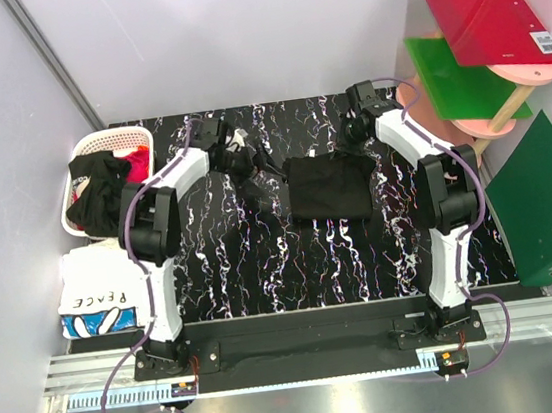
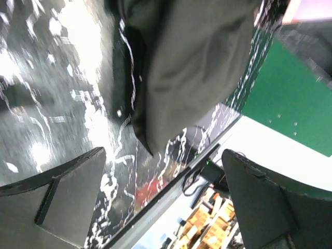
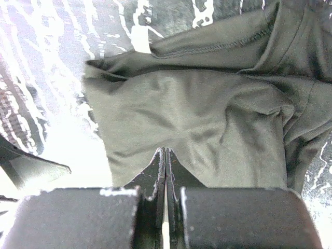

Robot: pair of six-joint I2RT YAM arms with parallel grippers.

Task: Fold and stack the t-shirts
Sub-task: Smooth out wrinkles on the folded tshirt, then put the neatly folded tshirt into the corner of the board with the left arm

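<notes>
A folded black t-shirt (image 1: 329, 188) lies in the middle of the marbled table (image 1: 244, 271). My left gripper (image 1: 261, 163) hovers just left of it, open, with nothing between its wide-apart fingers (image 2: 67, 192). The left wrist view shows the shirt's (image 2: 192, 67) edge beyond the left gripper (image 2: 163, 197). My right gripper (image 1: 350, 135) sits at the shirt's far right corner. It is shut, its tips (image 3: 166, 153) pressed together over the black cloth (image 3: 207, 119), and no cloth shows between them. A white shirt lettered "PEACE" (image 1: 95, 294) lies folded at the left.
A white slatted basket (image 1: 136, 135) at the back left holds crumpled black (image 1: 97, 188) and red (image 1: 138, 163) shirts. Red (image 1: 490, 19) and green (image 1: 457, 78) folders rest on a round stand at the back right. A green binder (image 1: 547, 198) leans by the table's right edge.
</notes>
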